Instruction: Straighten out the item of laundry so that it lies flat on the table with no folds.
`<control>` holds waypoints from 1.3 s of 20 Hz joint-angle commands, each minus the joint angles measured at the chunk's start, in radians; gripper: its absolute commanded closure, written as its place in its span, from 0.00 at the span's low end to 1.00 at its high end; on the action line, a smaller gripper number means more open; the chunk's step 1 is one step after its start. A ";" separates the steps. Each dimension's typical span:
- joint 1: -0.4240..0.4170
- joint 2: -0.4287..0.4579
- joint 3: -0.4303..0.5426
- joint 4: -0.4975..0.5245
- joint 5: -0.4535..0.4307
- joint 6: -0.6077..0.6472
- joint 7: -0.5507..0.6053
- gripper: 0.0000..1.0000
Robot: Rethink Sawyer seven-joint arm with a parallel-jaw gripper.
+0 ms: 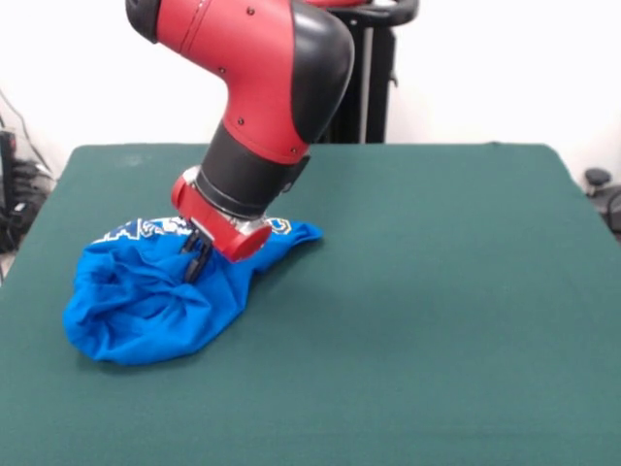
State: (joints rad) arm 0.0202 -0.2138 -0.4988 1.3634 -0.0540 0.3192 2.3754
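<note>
The bright blue T-shirt (146,301) lies crumpled in a heap on the left part of the dark green table (437,291). A strip of its white print shows along the far edge of the heap. My gripper (197,260) comes down from the red and black arm and its dark fingers press into the top of the heap, among the folds. Cloth bunches around the fingers, so I cannot tell whether they are open or shut. A flap of the shirt reaches out to the right under the wrist.
A black stand (374,73) rises behind the table's far edge. Cables and dark gear sit off the table's left side (15,184), and a dark object sits off its right side (602,189).
</note>
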 commanded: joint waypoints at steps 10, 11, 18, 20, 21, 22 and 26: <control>0.103 -0.165 0.041 0.051 0.096 0.278 0.174 1.00; 0.099 -0.172 0.056 0.049 0.102 0.288 0.171 1.00; 0.028 -0.163 0.206 0.014 0.163 0.288 0.103 1.00; 0.021 -0.146 0.228 -0.002 0.176 0.273 0.097 1.00; 0.015 -0.137 0.242 -0.006 0.180 0.259 0.092 1.00; 0.009 -0.128 0.256 -0.010 0.185 0.245 0.087 1.00; 0.007 -0.096 0.289 -0.018 0.208 0.206 0.104 1.00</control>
State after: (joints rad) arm 0.0208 -0.3923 -0.4110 1.3544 0.0859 0.5174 2.3754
